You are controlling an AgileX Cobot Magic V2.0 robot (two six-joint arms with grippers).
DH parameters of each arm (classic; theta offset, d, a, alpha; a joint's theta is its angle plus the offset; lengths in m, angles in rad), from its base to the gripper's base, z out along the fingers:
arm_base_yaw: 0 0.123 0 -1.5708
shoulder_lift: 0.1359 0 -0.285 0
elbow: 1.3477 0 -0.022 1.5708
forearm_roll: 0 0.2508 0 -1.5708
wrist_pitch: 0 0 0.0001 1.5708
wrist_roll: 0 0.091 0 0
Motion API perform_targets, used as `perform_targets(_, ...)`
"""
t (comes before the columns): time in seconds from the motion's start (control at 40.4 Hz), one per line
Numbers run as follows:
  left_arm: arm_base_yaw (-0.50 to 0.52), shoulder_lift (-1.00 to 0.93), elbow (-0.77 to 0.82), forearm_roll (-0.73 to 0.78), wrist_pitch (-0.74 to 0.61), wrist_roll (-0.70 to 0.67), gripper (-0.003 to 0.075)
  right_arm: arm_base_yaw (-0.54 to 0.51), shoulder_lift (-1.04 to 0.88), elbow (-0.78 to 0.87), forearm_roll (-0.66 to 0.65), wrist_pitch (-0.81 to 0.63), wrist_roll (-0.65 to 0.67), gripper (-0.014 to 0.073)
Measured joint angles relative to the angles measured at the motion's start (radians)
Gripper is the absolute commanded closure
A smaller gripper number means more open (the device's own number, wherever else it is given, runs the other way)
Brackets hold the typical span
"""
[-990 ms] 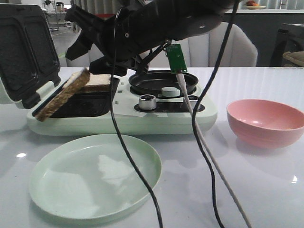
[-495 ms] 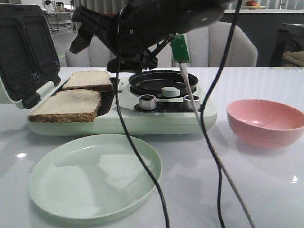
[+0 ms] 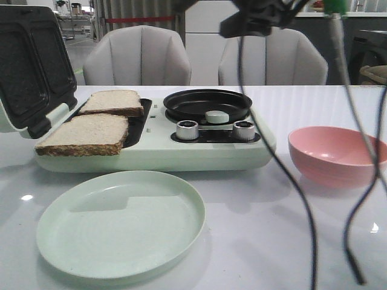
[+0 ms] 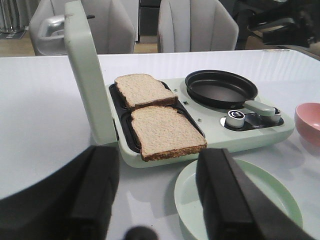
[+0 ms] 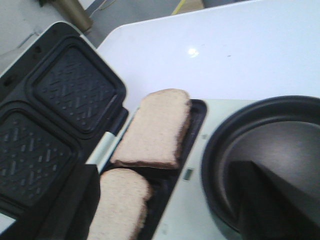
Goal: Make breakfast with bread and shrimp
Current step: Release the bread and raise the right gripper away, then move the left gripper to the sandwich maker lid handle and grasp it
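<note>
Two slices of bread lie flat on the open sandwich maker's dark plates, the near one (image 3: pixel 84 134) overhanging the front edge and the far one (image 3: pixel 112 103) behind it. Both show in the left wrist view (image 4: pixel 167 131) (image 4: pixel 144 90) and the right wrist view (image 5: pixel 120 205) (image 5: pixel 155 127). No shrimp is in view. My left gripper (image 4: pixel 157 200) is open and empty, high over the table in front of the maker. My right gripper (image 5: pixel 160 210) is open and empty, high above the maker, and only part of its arm (image 3: pixel 257 17) and fingers shows in the front view.
The maker's lid (image 3: pixel 30 66) stands open at the left. A black pan (image 3: pixel 207 104) sits on its right half, with two knobs (image 3: pixel 187 128) in front. A pale green plate (image 3: pixel 121 223) lies before it. A pink bowl (image 3: pixel 337 154) is at the right. Cables (image 3: pixel 302 199) hang at front right.
The near slice, tilted a second ago, now lies flat on the maker. My right arm has risen up and to the right, away from the bread.
</note>
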Motion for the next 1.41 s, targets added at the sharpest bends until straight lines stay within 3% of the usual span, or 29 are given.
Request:
perform_targets(0.297, 0.0, 0.0, 0.0, 0.0, 0.0, 0.0, 0.0315, -0.066, -0.295, 0.233, -0.237, -0.056, 0.0, -0.0032)
perform_targets(0.643, 0.0, 0.0, 0.0, 0.0, 0.0, 0.0, 0.0315, -0.066, -0.553, 0.429, -0.388, -0.065, 0.0, -0.0032)
perform_targets(0.99, 0.0, 0.0, 0.0, 0.0, 0.0, 0.0, 0.0315, -0.066, -0.852, 0.635, -0.407, -0.067, 0.0, -0.0032)
perform_targets(1.411, 0.0, 0.0, 0.0, -0.001, 0.0, 0.0, 0.0315, -0.066, -1.361, 0.882, -0.407, -0.033, 0.0, -0.0032)
